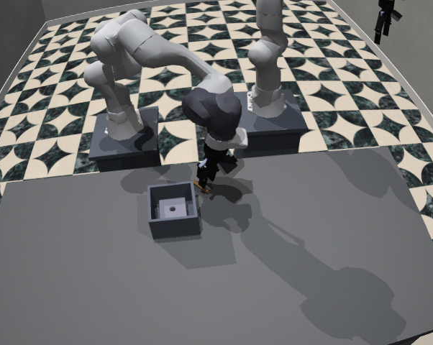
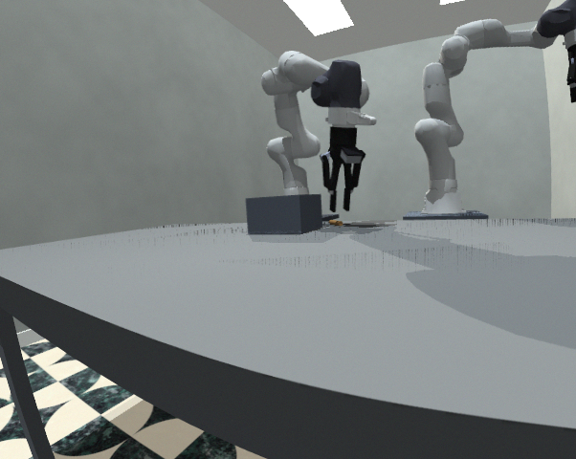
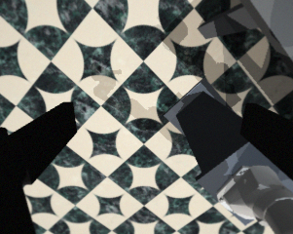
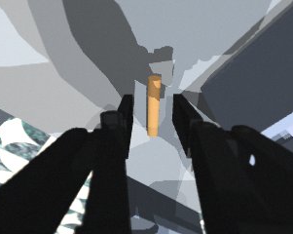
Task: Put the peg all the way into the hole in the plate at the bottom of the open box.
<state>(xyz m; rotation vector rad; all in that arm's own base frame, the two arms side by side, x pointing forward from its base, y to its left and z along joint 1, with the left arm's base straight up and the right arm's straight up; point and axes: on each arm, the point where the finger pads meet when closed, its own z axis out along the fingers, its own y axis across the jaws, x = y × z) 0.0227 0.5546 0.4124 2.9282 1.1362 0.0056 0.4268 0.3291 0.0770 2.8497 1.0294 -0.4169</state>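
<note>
Evidently R gripper (part-open) hovers abv orange peg.

We read no text, label, brand, number or sign in any of the four views. On the arms, we note some small pale and dark marks near the bases, too small to resolve as lettering; we record nothing legible.
</note>
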